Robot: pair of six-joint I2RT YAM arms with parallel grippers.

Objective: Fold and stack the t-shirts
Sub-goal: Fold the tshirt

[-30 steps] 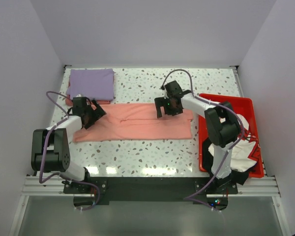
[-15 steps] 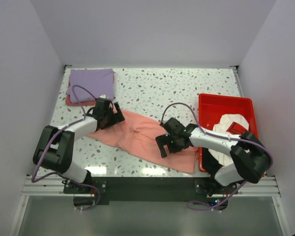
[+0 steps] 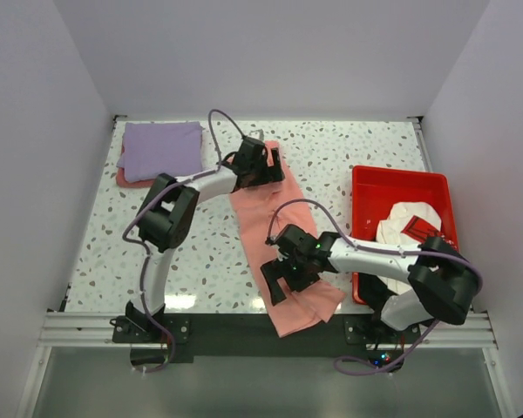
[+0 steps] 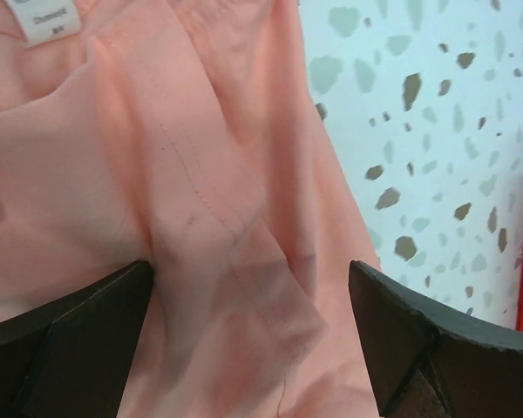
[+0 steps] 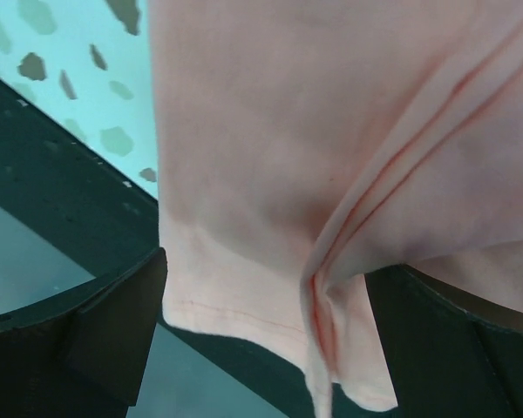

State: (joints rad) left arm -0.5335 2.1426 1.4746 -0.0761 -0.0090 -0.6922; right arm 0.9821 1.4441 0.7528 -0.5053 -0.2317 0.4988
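The left arm (image 3: 207,181) and the right arm (image 3: 370,258) share one build: rounded black joint housings linked by smooth white tubes, each ending in a black base. A thin lavender-grey cable (image 3: 213,122) runs in loose loops along each arm. The left gripper (image 3: 270,161) and the right gripper (image 3: 275,266) are black and blocky. In the wrist views their fingers (image 4: 65,335) show as matte, dark, faceted wedges with straight edges.
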